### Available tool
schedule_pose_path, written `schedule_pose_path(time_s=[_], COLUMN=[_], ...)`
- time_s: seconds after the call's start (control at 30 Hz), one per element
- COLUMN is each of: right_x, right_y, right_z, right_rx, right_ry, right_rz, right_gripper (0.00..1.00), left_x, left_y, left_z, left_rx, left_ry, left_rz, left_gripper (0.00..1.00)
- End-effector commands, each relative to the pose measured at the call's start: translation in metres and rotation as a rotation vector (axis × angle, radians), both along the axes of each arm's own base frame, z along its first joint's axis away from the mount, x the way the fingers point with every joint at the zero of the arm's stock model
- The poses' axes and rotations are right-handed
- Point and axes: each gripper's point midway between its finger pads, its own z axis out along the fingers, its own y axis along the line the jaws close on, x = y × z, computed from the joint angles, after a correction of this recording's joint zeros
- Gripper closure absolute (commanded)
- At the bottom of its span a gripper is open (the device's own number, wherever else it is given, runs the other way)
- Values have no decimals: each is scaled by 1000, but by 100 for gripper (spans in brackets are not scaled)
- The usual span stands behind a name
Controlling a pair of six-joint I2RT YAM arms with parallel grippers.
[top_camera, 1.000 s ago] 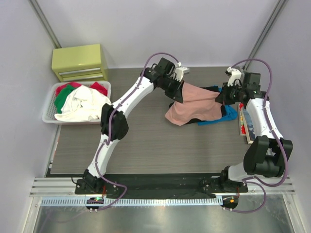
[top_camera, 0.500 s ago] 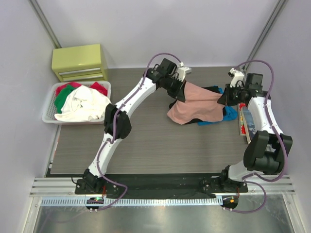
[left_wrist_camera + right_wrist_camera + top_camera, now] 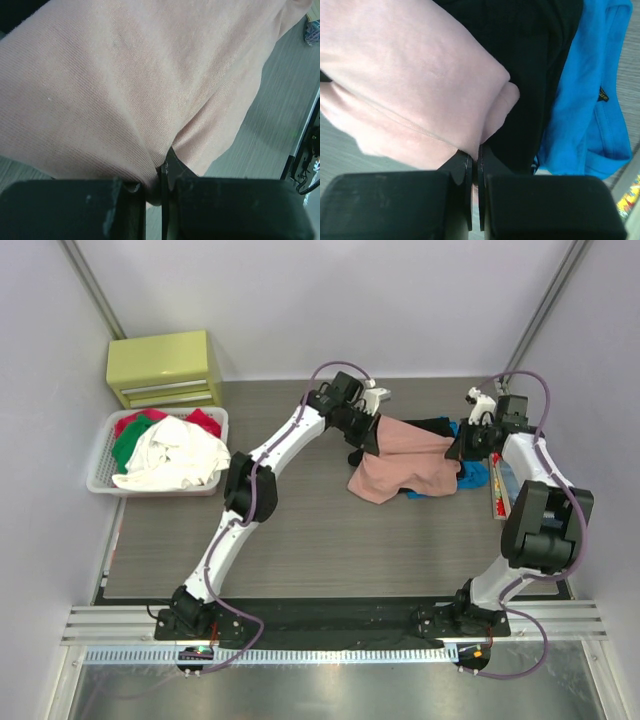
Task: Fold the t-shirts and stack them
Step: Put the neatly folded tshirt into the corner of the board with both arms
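One salmon-pink t-shirt [image 3: 405,455] hangs stretched between the two arms over the far right part of the table [image 3: 300,530], and its lower part sags toward the surface. The left gripper [image 3: 161,187] pinches one edge of this cloth, its jaws pressed almost together. The right gripper [image 3: 474,167] pinches the opposite edge in the same way. Beneath the pink cloth lie a black t-shirt [image 3: 535,60] and a blue garment [image 3: 590,100]. A white basket [image 3: 103,452] full of clothes stands well apart at the left, near a yellow-green drawer box [image 3: 165,368].
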Motion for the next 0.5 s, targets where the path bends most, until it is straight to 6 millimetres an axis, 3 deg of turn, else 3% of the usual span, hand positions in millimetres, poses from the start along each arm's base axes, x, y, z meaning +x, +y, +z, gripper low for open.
schedule_pose_path(time_s=[0.0, 0.13, 0.2, 0.23, 0.27, 0.33, 0.47], right_x=[30, 35, 35, 35, 31, 33, 27], right_y=[-75, -77, -75, -75, -75, -77, -75], right_z=[-7, -32, -38, -39, -42, -39, -29], right_rx=[-206, -189, -181, -183, -184, -194, -212], right_ry=[-54, -7, -4, -6, -1, -31, -85], right_rz=[-225, -251, -243, -241, -249, -254, -257], right_gripper=[99, 99, 99, 94, 79, 65, 53], left_x=[33, 34, 34, 34, 34, 35, 38], left_y=[73, 82, 86, 88, 88, 89, 90], left_z=[-41, -49, -53, -54, -55, -55, -57], left_rx=[179, 206, 217, 221, 224, 229, 235], left_ry=[49, 41, 49, 48, 49, 43, 28], left_rz=[127, 113, 120, 118, 117, 120, 119], left_gripper=[100, 100, 89, 67, 59, 47, 41])
